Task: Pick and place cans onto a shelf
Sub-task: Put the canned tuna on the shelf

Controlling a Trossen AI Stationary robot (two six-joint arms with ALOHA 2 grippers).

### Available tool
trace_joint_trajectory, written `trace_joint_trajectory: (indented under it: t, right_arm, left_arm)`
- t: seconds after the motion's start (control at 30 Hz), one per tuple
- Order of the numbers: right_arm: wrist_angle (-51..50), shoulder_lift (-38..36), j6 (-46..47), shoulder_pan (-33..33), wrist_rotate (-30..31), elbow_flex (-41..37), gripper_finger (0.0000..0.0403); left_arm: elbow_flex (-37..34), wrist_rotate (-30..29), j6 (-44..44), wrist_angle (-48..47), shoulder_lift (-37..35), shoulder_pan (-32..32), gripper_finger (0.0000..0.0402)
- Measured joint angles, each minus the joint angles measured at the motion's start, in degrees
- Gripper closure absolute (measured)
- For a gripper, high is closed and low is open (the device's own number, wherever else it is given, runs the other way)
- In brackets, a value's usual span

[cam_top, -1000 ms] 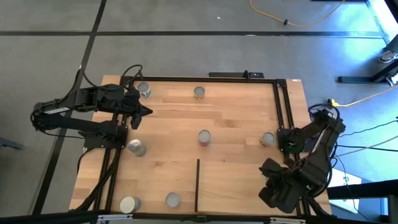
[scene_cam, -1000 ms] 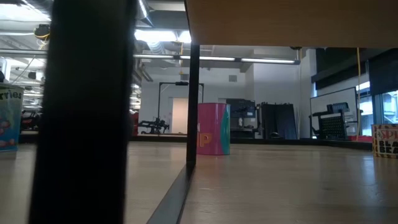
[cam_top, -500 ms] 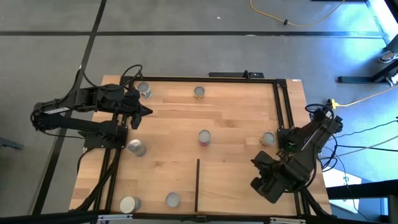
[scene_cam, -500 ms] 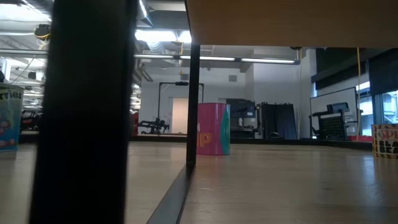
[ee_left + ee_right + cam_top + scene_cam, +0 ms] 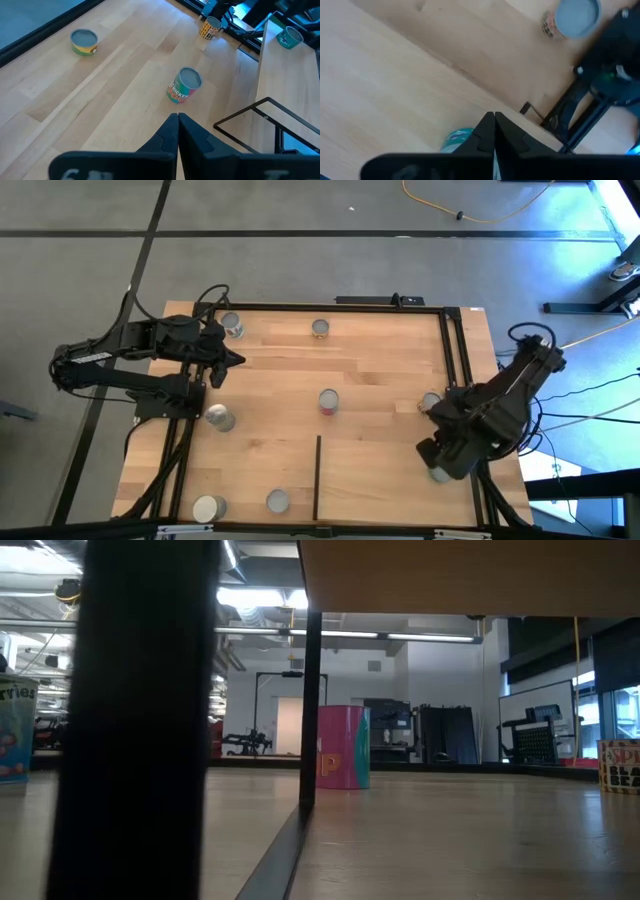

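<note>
The right tool (image 5: pixel 437 463) has closed empty and swung toward the table's right edge.

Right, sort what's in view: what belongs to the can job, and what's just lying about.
Job:
- cans scattered over the table
- shelf
- right gripper, shut, over a teal can
- left gripper, shut, at the table's left side

Lying about:
- yellow cable on the floor
- black stand foot
</note>
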Motion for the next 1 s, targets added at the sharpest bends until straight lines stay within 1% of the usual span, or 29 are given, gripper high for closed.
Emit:
trace_joint_trajectory:
  t: [0.1, 0.17, 0.37, 0.83, 1.0]
  right_arm:
    - [1.14, -1.57, 3.6, 0.0, -0.03, -0.98, 0.0396]
    - [2.31, -1.81, 4.01, 0.0, -0.08, -1.36, 0.0394]
    - [2.98, -1.69, 4.48, 0.24, -5.73, -4.75, 0.0394]
    - [10.1, -1.7, 5.16, 0.96, -4.48, -8.95, 0.0399]
    - [12.38, -1.57, 5.04, 0.96, -4.38, -9.12, 0.0399]
  left_arm:
    - [0.0, 0.0, 0.0, 0.0, 0.0, 0.0, 0.0401]
    - [0.0, 0.0, 0.0, 0.0, 0.0, 0.0, 0.0401]
    - [0.0, -0.02, -0.37, 0.14, 0.0, 0.0, 0.0401]
    - [0.0, -0.02, -0.59, 0.15, -0.02, 0.0, 0.0401]
    - [0.0, -0.04, -0.55, 0.15, 0.0, 0.0, 0.0401]
